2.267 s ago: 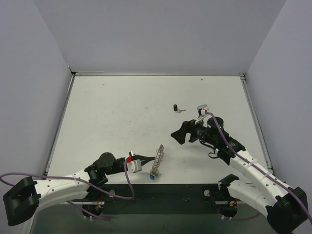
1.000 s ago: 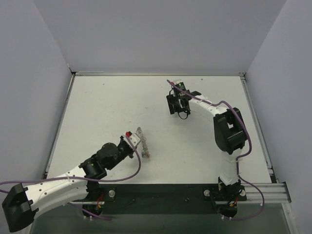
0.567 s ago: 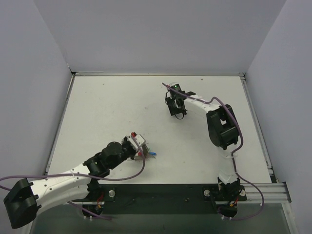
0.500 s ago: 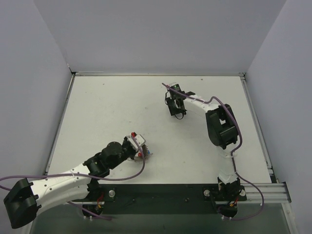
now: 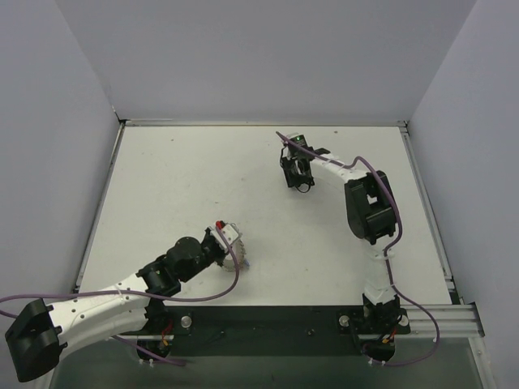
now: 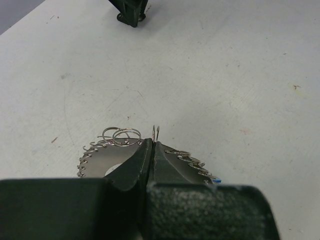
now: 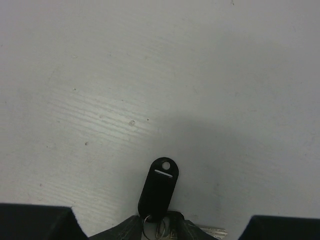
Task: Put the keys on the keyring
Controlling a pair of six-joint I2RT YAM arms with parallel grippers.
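The keyring, a large silvery ring with a jagged rim, is pinched in my shut left gripper, low over the near-left table. A blue key head peeks out at the ring's right edge, and small wire loops hang at its top. Far across the table, my right gripper is down on a key with a black tag. Its fingertips flank the key's small ring and head, closed in on them. The silver blade sticks out to the right.
The white table is walled at the left, back and right. My right gripper's tips show at the top of the left wrist view. The right arm's elbow stands tall over the right half.
The right gripper's jaws have narrowed around the black-tagged key after coming down to it. The left gripper has turned the keyring slightly near the front left.
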